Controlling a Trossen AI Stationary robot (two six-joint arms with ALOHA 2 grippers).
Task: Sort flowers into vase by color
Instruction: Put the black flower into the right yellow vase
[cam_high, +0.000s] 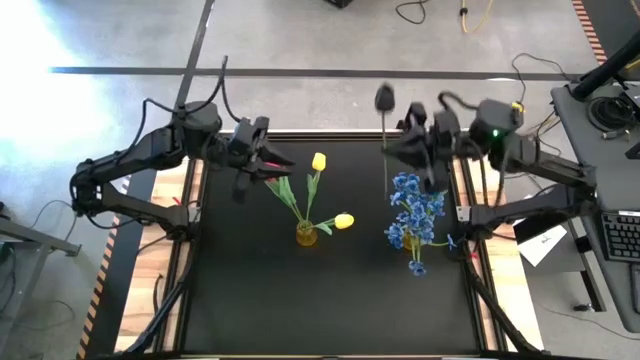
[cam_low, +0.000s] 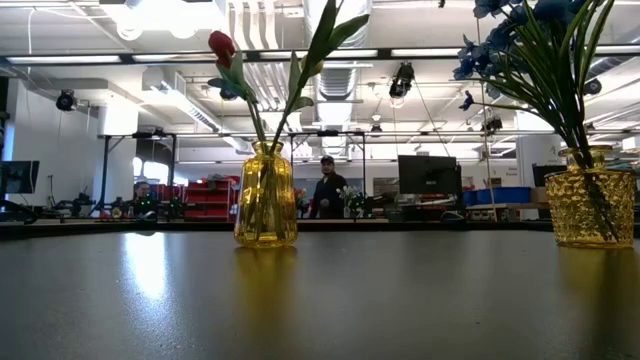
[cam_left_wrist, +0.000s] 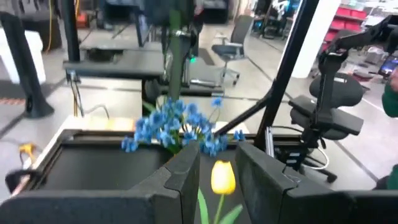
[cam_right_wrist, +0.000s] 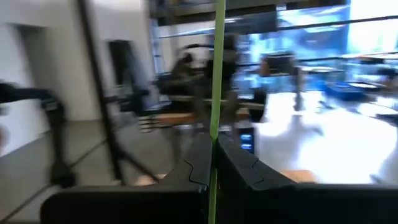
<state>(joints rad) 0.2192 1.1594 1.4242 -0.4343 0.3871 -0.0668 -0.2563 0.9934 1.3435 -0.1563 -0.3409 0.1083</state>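
A yellow glass vase (cam_high: 306, 234) (cam_low: 265, 195) holds two yellow tulips (cam_high: 318, 160) and a red tulip (cam_low: 222, 45) that leans toward the table's left. Blue sprays (cam_high: 412, 205) stand in a second amber vase (cam_low: 590, 205) on the right. My left gripper (cam_high: 272, 168) (cam_left_wrist: 217, 171) is open beside the red tulip's head. Only a yellow tulip (cam_left_wrist: 223, 177) farther off shows through its gap. My right gripper (cam_high: 398, 150) (cam_right_wrist: 213, 171) is above the table's far right part, shut on a long-stemmed flower with a dark bloom (cam_high: 385, 97). My right gripper pinches the flower's thin green stem (cam_right_wrist: 216, 118) between its two fingers, which lie across it. The stem runs straight up past the fingertips, and the bloom stands above the hold. The stem's lower end is out of the wrist view.
The black table top has bare room in front of both vases (cam_low: 320, 300). Frame rails run along the left and right edges (cam_high: 190, 250). Beyond the far edge are desks, chairs and people in the room (cam_low: 327, 190).
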